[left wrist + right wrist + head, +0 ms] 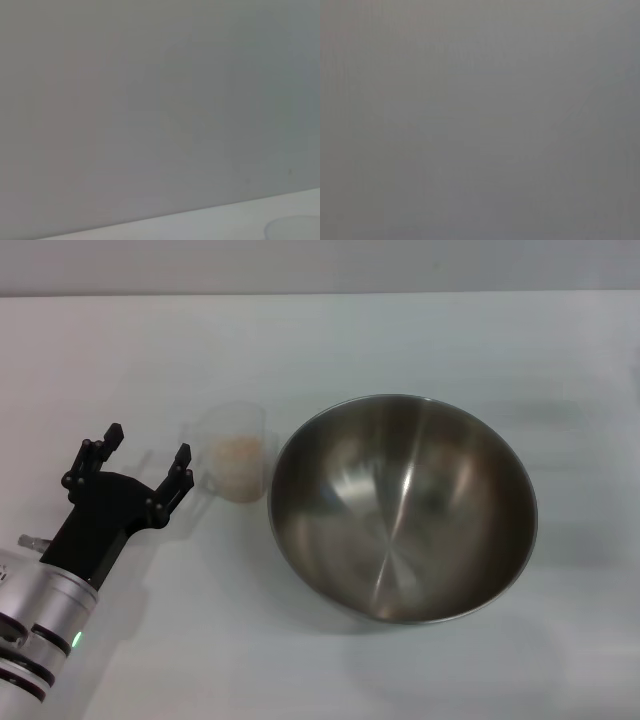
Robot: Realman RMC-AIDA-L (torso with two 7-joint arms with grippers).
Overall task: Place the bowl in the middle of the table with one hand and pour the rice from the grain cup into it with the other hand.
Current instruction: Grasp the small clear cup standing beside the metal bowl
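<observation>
Head view: left gripper (143,462), jaws spread apart, sits just left of the grain cup (234,462), not touching it. Cup upright, holding rice (240,454), beside the bowl (402,508) on the table (450,340). Right gripper out of sight.

No readable text or markings anywhere.

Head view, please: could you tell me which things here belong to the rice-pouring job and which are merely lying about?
Part of the job:
- bowl, empty, mid-table
- grain cup, upright beside the bowl
- rice inside the cup
- left gripper, open, short of the cup
- table

Lying about:
- nothing else visible; the right gripper is out of view
</observation>
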